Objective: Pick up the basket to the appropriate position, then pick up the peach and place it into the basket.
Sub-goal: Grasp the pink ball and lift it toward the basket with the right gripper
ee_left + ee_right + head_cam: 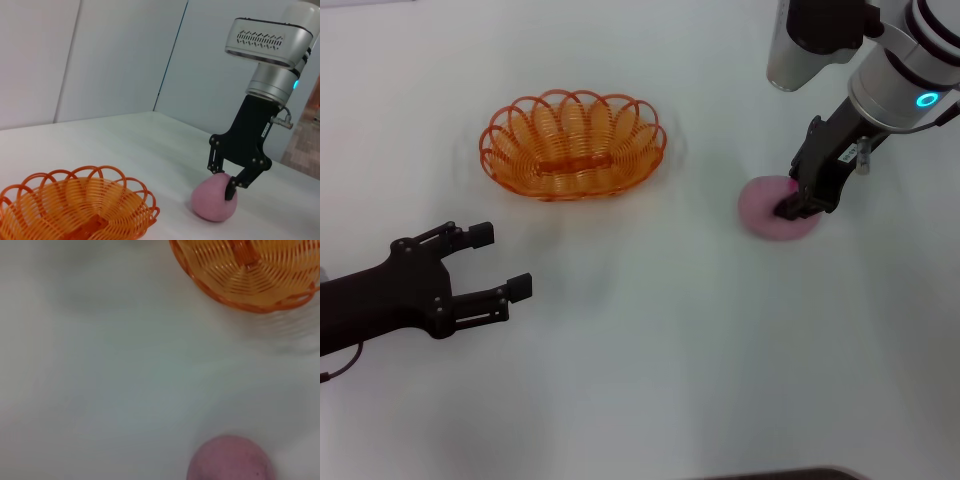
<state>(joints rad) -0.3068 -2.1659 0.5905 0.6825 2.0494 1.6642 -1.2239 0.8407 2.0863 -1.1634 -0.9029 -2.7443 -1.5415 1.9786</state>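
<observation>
The orange wire basket [572, 146] stands upright and holds nothing, on the white table at the left of centre; it also shows in the left wrist view [75, 207] and the right wrist view [250, 270]. The pale pink peach [760, 212] rests on the table to the basket's right. My right gripper [798, 205] is down on the peach's top [212, 202], coming from above. My left gripper [495, 262] hovers open with nothing in it, near the table's front left and short of the basket. In the right wrist view, only part of the peach [231, 460] shows.
The white table [640, 380] runs on bare between the basket and the peach. A grey panelled wall [100, 55] stands behind the table's far edge in the left wrist view.
</observation>
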